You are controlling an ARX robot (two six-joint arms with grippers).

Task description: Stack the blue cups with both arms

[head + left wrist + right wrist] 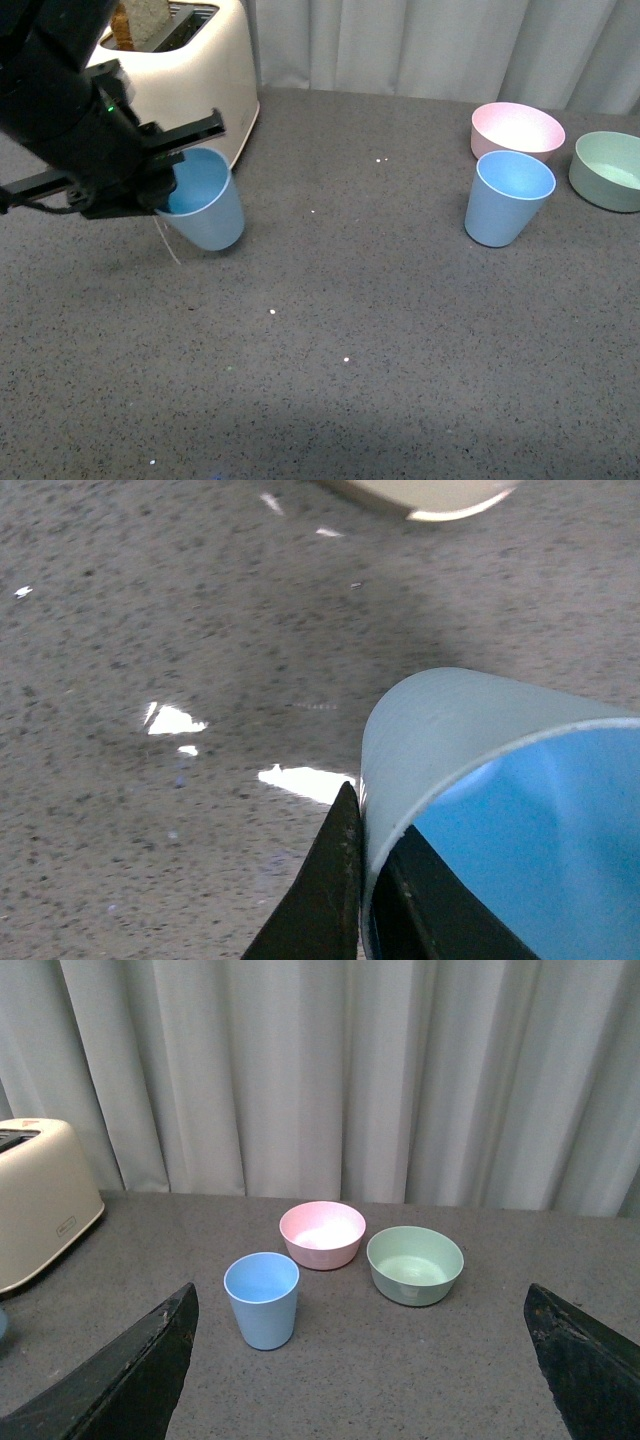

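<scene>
My left claw (172, 172) pinching wall of first blue cup (208, 212): one finger inside rim, one outside. Cup tilted, just beside toaster (195, 75), on left part of table (350, 340). My right claw (355, 1390) spread wide, holding nothing, set back from second blue cup (262, 1300). That cup upright on table, close in front of pink bowl (322, 1233); green bowl (415, 1264) beside pink one.

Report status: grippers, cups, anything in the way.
Left gripper shut on left cup, tilted beside toaster. Right gripper open, empty. Right cup upright in front of pink bowl. Nothing between the cups.
</scene>
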